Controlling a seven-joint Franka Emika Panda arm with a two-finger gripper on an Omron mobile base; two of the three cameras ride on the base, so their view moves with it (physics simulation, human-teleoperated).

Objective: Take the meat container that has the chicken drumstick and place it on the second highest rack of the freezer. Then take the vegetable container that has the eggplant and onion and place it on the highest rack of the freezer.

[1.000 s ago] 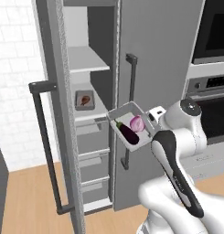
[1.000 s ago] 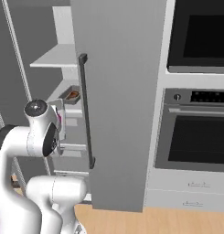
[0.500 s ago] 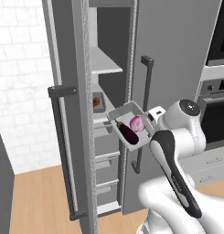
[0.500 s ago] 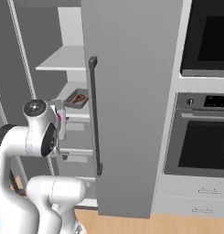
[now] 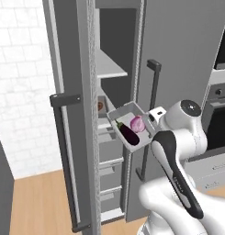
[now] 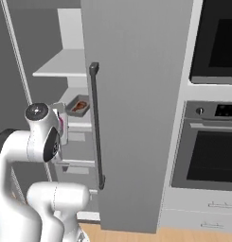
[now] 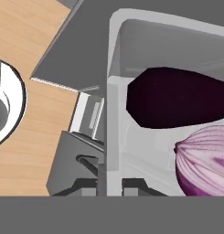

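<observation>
Claw (image 7: 107,183) pinched narrow on the near wall of the white tray (image 5: 115,113), arm bent at chest height before the open freezer (image 5: 118,46). In the tray: eggplant (image 5: 129,133) and onion (image 5: 137,123), side by side. Farther in, on the lower rack (image 6: 72,100), a second tray with the drumstick (image 6: 78,106), plain from the right base camera. Upper rack (image 6: 60,66) above it. Oven (image 6: 212,156) at right.
</observation>
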